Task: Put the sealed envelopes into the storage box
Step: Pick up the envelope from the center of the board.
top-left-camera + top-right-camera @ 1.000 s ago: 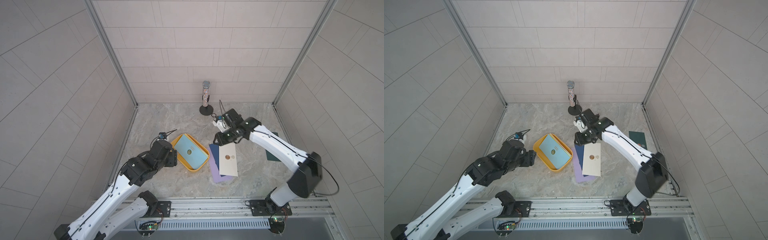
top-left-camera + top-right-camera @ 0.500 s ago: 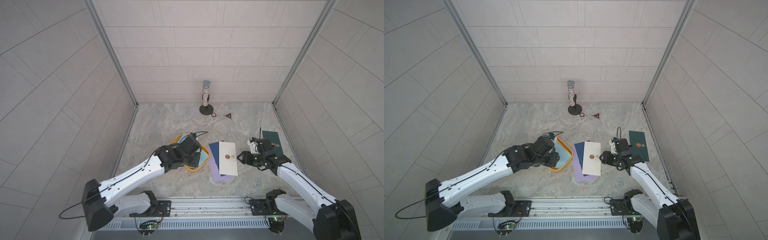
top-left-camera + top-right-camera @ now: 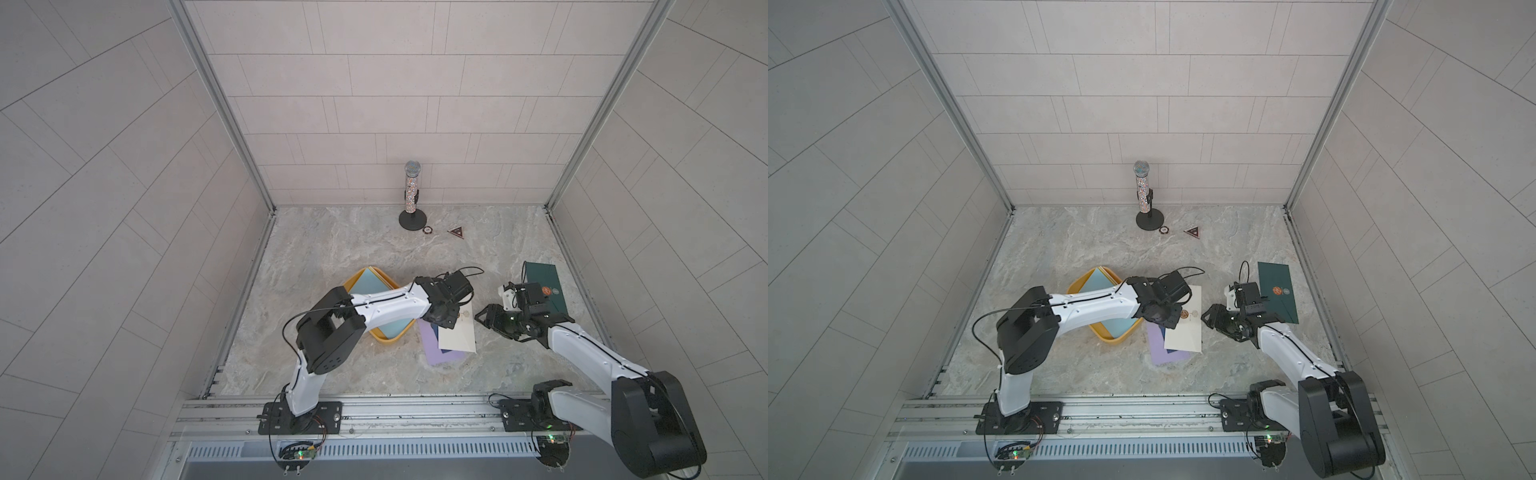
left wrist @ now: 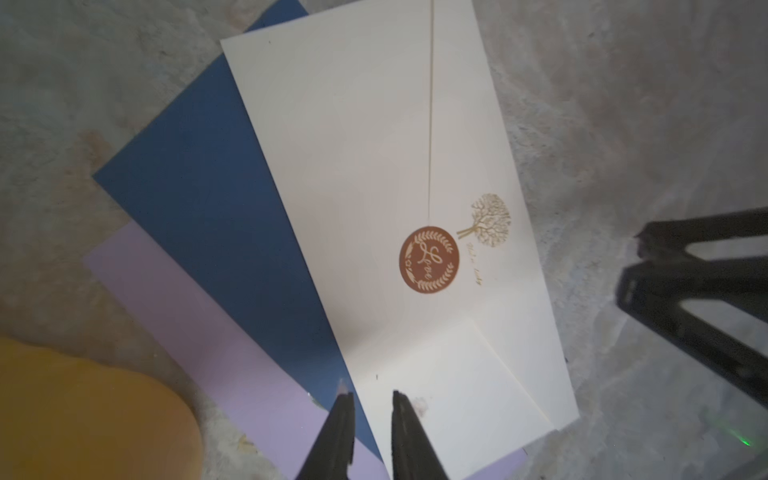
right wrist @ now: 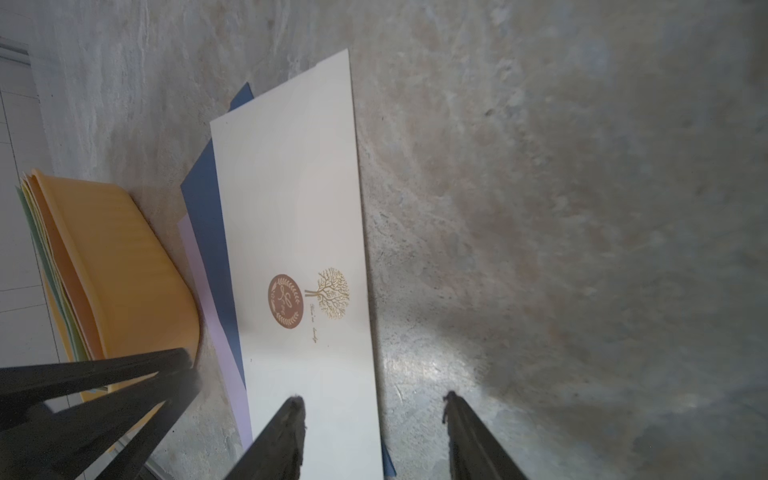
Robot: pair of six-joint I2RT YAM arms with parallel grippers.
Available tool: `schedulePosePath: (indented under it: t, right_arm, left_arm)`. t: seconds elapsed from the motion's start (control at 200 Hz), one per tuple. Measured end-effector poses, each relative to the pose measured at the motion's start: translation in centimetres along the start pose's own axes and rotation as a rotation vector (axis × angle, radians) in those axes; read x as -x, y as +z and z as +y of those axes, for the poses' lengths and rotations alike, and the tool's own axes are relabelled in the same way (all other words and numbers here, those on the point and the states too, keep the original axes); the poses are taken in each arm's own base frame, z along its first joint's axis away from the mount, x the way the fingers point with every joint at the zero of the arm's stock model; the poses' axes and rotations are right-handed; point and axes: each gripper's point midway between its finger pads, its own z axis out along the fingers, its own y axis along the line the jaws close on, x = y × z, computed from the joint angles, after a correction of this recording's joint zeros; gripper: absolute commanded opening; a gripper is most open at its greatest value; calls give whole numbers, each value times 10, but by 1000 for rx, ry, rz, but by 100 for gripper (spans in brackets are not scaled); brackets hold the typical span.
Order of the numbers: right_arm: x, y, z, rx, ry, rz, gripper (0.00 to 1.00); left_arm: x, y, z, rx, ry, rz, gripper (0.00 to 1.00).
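So the left claw [image 4: 371,409] has swung off the yellow box [image 3: 386,339] onto the cream envelope [image 4: 374,166] lying on the surface [image 3: 332,257]. It's nearly pressed together, pinch unclear. Now the right claw [image 5: 372,415] sits spread beside it, so pickup looks imminent.

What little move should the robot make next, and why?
Probably the left gripper should close on the cream envelope and lift its edge a little. Its jaws stand narrow astride that edge. The envelope lies topmost, on the navy envelope and the lilac envelope, and the storage box sits right beside the pile.
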Motion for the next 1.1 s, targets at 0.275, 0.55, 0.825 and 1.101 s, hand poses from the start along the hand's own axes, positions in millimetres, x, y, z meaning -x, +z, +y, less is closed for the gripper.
schedulePosePath:
  t: [0.275, 0.55, 0.825, 1.101]
  right_arm:
    - [-3, 13, -6, -4, 17, 43, 57]
    - [3, 22, 4, 56, 11, 51, 56]
    - [8, 36, 23, 189, 48, 88, 52]
    - [16, 42, 29, 257, 119, 80, 41]
  left_arm:
    - [1, 19, 8, 63, 1, 1, 18]
    - [-2, 35, 10, 65, -25, -15, 17]
    - [-1, 36, 11, 57, -37, -36, 17]
    - [0, 36, 11, 53, -50, -50, 17]
